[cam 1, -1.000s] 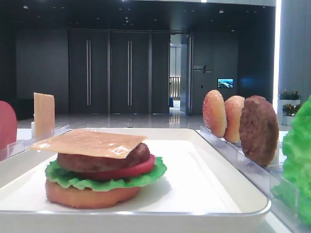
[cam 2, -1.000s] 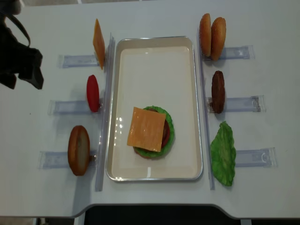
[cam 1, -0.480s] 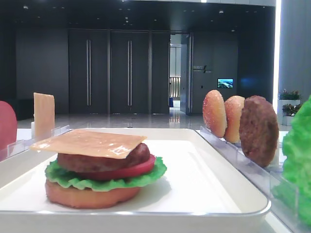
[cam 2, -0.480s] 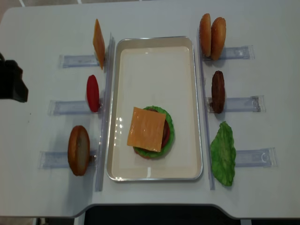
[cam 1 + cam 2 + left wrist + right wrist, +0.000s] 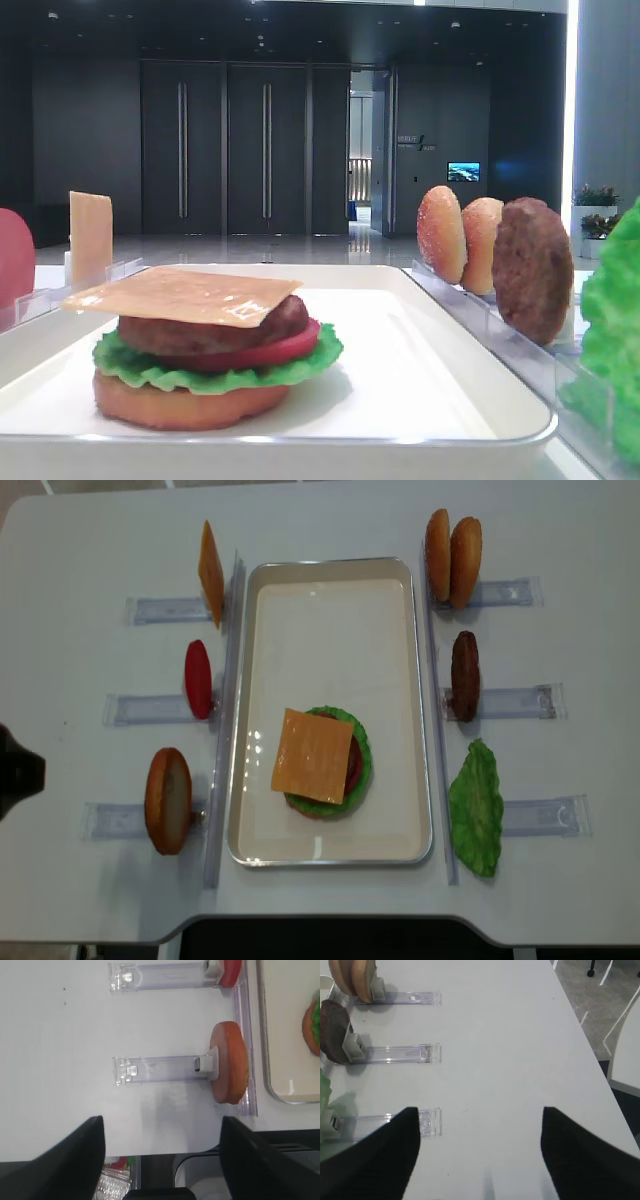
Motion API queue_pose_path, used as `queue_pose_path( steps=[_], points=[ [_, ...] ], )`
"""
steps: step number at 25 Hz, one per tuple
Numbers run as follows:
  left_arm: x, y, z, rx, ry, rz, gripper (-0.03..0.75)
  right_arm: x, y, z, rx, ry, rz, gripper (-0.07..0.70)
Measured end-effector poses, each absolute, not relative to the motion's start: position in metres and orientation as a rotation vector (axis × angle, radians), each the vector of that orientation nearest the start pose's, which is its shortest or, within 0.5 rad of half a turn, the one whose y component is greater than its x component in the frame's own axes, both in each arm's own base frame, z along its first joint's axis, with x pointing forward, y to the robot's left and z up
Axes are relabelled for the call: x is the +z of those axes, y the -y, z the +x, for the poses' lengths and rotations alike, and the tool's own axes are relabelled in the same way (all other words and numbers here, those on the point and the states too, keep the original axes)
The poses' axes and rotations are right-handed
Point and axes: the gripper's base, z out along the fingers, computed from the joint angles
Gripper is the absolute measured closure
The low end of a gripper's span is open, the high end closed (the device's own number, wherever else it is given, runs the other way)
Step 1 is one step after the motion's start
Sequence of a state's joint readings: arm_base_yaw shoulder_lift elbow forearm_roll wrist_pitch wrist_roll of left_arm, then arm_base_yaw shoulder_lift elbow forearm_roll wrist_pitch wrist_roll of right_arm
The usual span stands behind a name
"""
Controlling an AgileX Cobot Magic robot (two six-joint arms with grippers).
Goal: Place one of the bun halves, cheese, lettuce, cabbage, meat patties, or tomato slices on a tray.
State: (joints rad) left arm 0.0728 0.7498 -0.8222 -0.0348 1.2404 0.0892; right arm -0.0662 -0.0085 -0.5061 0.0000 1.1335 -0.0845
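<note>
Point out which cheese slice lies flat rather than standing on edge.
The cheese topping the stacked burger on the tray lies flat. The other slice stands upright in a clear rack left of the tray.

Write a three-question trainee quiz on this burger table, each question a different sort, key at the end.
1. True or false: a cheese slice tops the stack on the tray.
2. Which item stands in the rack left of the tray, nearest the table's front edge? A) tomato slice B) bun half C) patty
3. Fill in: the two bun halves right of the tray stand ____ each other in one rack.

Key
1. True.
2. B, the bun half; the tomato slice is one rack farther back.
3. Beside; the pair sits at the far right corner.
</note>
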Motion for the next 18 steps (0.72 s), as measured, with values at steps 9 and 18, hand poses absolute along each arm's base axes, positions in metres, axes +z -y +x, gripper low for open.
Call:
queue_pose_path(
  steps=[9,18],
  points=[
    [0.302,-0.001,0.052,0.019,-2.525,0.029,0.177,0.273,-0.001,-0.01,-0.091,-2.104,-0.019,0.146],
    [0.28,0.002,0.025,0.018,-2.377,0.029,0.179,0.273,-0.001,-0.01,-0.091,-2.104,-0.019,0.146]
  ],
)
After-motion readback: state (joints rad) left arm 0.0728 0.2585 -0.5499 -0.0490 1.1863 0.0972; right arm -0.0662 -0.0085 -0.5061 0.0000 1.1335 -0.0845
